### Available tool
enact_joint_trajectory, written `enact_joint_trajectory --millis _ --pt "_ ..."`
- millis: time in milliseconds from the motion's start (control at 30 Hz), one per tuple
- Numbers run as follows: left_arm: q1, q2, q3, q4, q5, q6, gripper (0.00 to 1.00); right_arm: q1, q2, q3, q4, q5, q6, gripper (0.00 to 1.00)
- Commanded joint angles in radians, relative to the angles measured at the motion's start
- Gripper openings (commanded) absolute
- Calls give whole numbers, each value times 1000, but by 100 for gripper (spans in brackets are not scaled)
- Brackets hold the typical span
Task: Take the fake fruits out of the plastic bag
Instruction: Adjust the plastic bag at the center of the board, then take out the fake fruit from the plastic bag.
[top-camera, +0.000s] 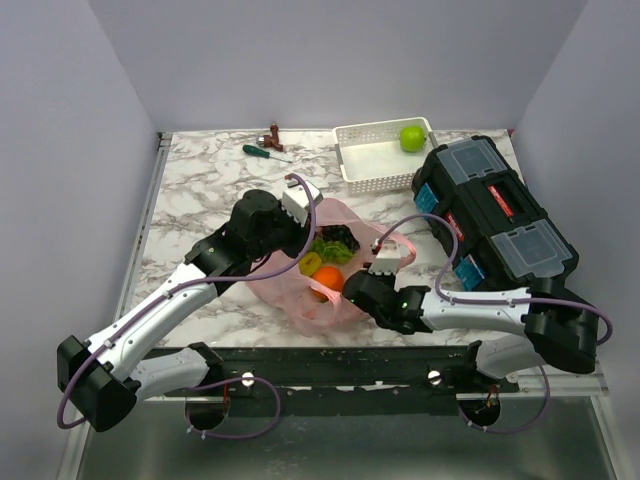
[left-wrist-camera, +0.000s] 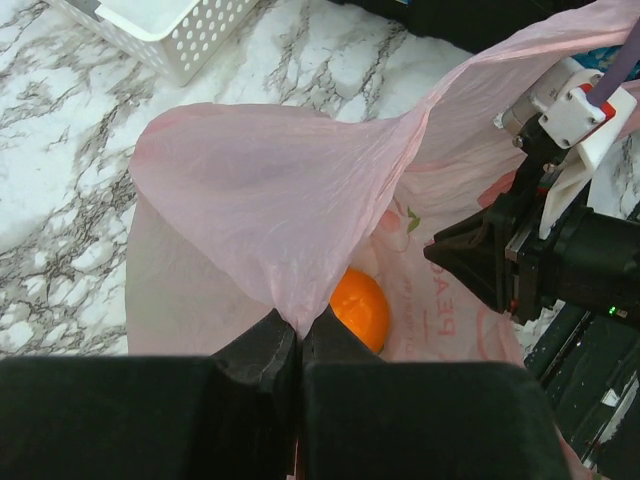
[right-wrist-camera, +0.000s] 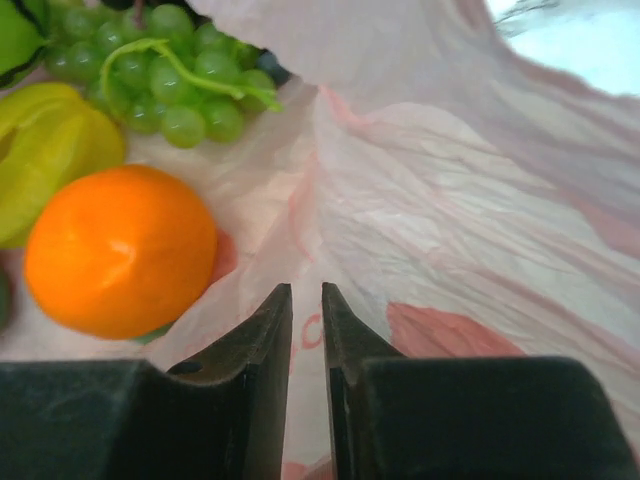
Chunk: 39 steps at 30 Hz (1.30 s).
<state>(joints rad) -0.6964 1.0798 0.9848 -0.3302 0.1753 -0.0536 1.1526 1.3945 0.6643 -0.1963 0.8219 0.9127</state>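
Observation:
The pink plastic bag (top-camera: 335, 305) lies mid-table with its mouth held up. My left gripper (left-wrist-camera: 300, 335) is shut on the bag's rim (left-wrist-camera: 250, 200) and holds it raised. Inside the bag are an orange (right-wrist-camera: 120, 250), a green grape bunch (right-wrist-camera: 170, 90), a yellow fruit (right-wrist-camera: 50, 140) and dark grapes (top-camera: 340, 237). My right gripper (right-wrist-camera: 307, 290) is inside the bag mouth, right of the orange. Its jaws stand a narrow slit apart on the bag film (right-wrist-camera: 450, 230), and a crease runs up from the tips. A green apple (top-camera: 412, 137) sits in the white basket (top-camera: 365, 175).
A black toolbox (top-camera: 495, 215) lies along the right side, close to my right arm. A green-handled screwdriver (top-camera: 265, 152) and a small brown object (top-camera: 274, 132) lie near the back edge. The basket stands at the back, behind the bag.

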Motion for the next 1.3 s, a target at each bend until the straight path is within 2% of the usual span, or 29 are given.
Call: enact_joint_trajectory --millis 0,167,333,500,667,867,967,1067,1133,1267 --pt "-12 -14 -3 25 6 4 0 14 -18 26 63 -139 -44 24" --pt "-18 -17 -11 28 7 8 0 36 -9 125 75 -192 -73 41" --pt "-23 -20 -15 36 9 9 0 37 31 124 237 -214 -99 63" --pt "-26 -12 -17 37 12 9 0 36 161 212 227 -165 -128 77" --pt "-36 -11 -21 38 6 14 0 35 224 219 227 -96 -162 92" --pt "-40 0 -12 30 4 16 0 36 302 215 216 -104 -163 92" --pt "-41 3 -9 29 4 16 0 36 322 216 216 -113 -157 86" --pt "-41 3 -9 28 -1 16 0 36 307 225 207 -112 -166 72" --pt "-43 5 -7 26 -9 16 0 35 276 235 199 -111 -180 56" --pt "-43 3 -6 24 -39 13 0 36 177 237 163 -126 -213 35"
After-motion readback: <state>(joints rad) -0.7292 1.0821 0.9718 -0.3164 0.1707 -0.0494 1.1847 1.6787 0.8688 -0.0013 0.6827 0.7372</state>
